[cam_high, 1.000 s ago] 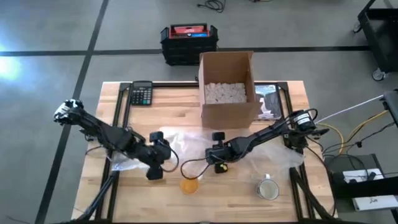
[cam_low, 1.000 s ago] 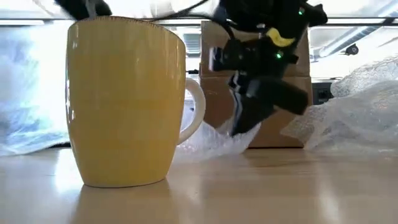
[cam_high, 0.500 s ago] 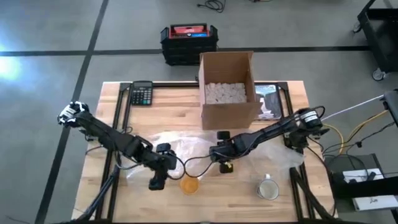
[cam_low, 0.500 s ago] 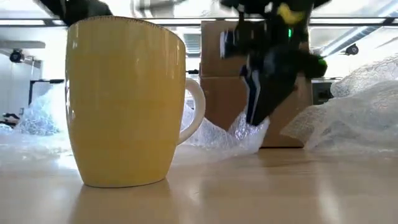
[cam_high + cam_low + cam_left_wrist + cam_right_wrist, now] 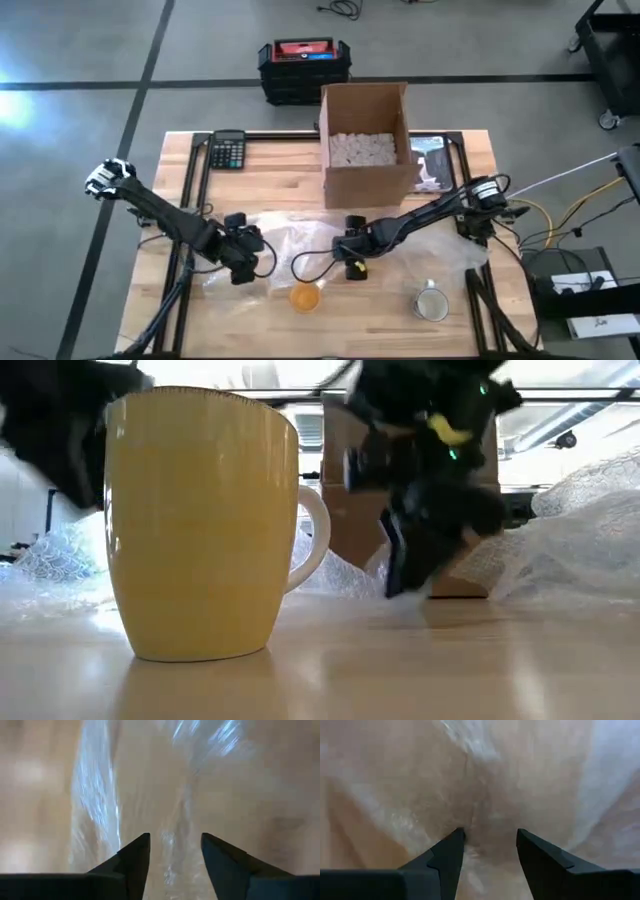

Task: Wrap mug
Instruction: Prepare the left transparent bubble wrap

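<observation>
A wooden table (image 5: 260, 180) seen from above holds two dark robot arms reaching toward its middle. A yellow mug (image 5: 305, 297) stands upright near the front edge, between the two arms, with its handle turned toward the right arm's side. In the low view the mug (image 5: 200, 520) fills the left half of the picture, and its base sits flat on the wood. A sheet of clear bubble wrap (image 5: 290, 240) lies spread on the table just behind the mug, not touching it as far as can be seen. The left gripper (image 5: 240, 268) hovers low over the wrap's left part, fingers spread with a gap between them; its wrist view shows the wrap (image 5: 175, 795) below the parted fingers (image 5: 132, 857). The right gripper (image 5: 352, 262) hangs over the wrap's right part, just behind and to the right of the mug, fingers also spread, with nothing between them. A second, clear glass mug (image 5: 430, 302) stands near the front right corner. An open cardboard box (image 5: 365, 140) with white filling sits at the back centre, and a black calculator (image 5: 228, 150) lies at the back left. More wrap is heaped on the right side.
</observation>
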`<state>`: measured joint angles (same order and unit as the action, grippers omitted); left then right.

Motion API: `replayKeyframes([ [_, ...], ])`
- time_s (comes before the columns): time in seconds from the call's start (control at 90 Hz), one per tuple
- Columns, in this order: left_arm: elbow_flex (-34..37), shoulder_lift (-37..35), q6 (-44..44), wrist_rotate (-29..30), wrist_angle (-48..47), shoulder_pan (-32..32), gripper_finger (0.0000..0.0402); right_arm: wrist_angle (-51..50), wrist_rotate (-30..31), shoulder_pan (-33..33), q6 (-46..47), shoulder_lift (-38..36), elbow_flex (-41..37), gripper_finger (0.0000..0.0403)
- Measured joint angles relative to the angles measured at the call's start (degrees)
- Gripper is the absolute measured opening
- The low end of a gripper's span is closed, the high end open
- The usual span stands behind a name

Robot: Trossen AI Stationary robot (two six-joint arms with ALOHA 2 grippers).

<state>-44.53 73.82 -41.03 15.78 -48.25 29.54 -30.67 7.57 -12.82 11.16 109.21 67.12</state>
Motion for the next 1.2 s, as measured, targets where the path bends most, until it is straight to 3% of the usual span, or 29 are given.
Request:
replayKeyframes([
  [0.156,7.70,0.16,-3.82,-6.98,2.53,0.00,0.0120,-9.32,-2.36,-0.52,1.86,-1.89,-0.08,0.0146],
  [0.444,11.82,-0.08,-5.38,-7.31,0.87,-0.20,0.0075,-23.07,-9.80,-0.68,3.44,-7.93,0.66,0.0123],
  [0.589,9.39,-0.40,-5.42,-7.36,-2.43,-0.17,0.0060,-20.77,-11.14,-1.07,6.71,-11.90,2.97,0.0120],
  [0.744,4.06,-2.51,-4.83,-3.55,-4.14,-0.07,0.0051,-7.00,-8.36,-2.32,6.95,-13.22,2.25,0.0136],
  [0.844,3.18,-4.34,-2.23,3.70,0.17,-0.08,0.0045,0.70,-7.43,-2.78,6.74,-10.72,0.87,0.0157],
  [0.944,6.27,-4.79,2.98,9.37,11.46,-0.22,0.0039,3.09,-4.44,-2.65,7.18,-6.93,0.21,0.0178],
  [1.089,13.53,-2.98,6.46,6.08,28.33,-0.70,0.0027,0.70,-1.56,-2.66,9.49,-2.42,0.20,0.0198],
  [1.2,16.67,-1.89,3.53,0.44,28.33,-0.69,0.0015,-3.08,-2.65,-3.36,10.62,-1.49,0.10,0.0202],
])
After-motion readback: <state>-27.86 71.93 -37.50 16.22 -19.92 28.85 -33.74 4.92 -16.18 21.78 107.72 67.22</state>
